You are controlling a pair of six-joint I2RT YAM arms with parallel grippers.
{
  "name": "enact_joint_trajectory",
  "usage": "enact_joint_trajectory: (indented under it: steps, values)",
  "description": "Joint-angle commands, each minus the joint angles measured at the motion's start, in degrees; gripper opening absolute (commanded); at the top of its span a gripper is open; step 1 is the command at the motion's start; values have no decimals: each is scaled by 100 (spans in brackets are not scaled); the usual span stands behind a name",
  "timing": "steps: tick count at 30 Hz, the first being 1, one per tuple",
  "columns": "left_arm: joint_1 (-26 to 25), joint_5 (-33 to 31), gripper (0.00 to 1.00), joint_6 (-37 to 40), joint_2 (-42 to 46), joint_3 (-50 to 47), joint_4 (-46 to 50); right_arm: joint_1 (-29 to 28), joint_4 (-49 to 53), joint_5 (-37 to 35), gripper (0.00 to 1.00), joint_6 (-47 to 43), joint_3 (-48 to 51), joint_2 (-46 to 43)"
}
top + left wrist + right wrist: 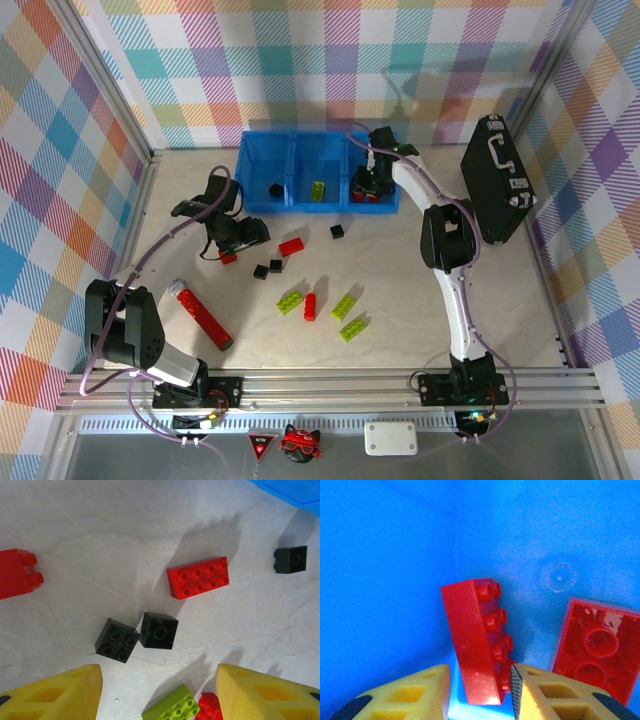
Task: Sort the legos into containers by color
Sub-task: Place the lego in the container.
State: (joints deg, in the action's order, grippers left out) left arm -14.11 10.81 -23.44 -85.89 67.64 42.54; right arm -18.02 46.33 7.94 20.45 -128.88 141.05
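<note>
The containers [268, 137], three joined blue bins, stand at the back. The left bin holds a black lego [276, 188] and the middle one a green lego [317, 190]. My right gripper [368, 180] is down in the right bin, open. A red lego [475, 640] stands on edge between its fingers, clear of the left one, beside another red lego [595, 645]. My left gripper [240, 236] hangs open over the table, holding nothing [159, 674]. Ahead of it lie a red lego [197, 577], two black ones [116, 640] [159, 630] and a green one [170, 707].
A long red bar with a black end [203, 315] lies at the front left. A black briefcase [497, 180] stands at the right. More green legos [346, 306] [353, 329], a red one [310, 306] and a black one [337, 231] lie mid-table.
</note>
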Motion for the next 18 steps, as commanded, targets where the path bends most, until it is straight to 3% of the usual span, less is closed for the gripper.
enact_joint_trajectory:
  steps: [1, 18]
  values:
    - [22, -227, 61, 224, -82, -40, 280, -42, 132, -21, 39, -77, 178, -810]
    - [-448, -946, 56, 582, -866, 98, 522, -403, -544, -67, 39, 145, 3128, -3590]
